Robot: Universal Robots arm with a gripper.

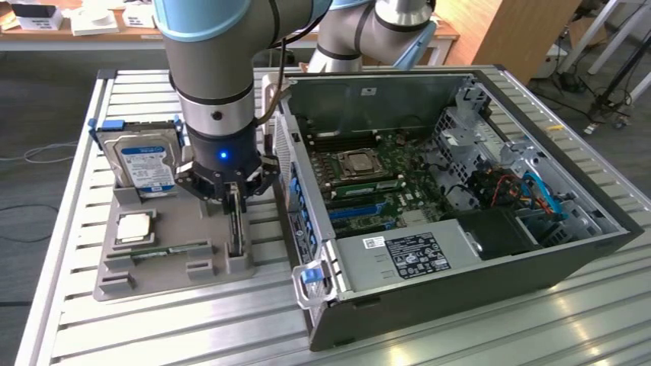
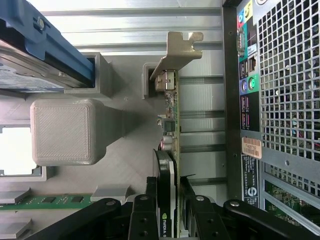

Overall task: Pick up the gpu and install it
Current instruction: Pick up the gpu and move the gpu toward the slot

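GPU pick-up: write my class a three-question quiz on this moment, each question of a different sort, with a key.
1. In the exterior view, on which side of the grey holder does the computer case stand?
2. The gpu is: A. lying flat on the table; B. standing on edge in the grey holder; C. seated inside the computer case.
3. True or false: the gripper is closed on the gpu, one finger against each face.

Key: 1. the exterior view's right; 2. B; 3. true.
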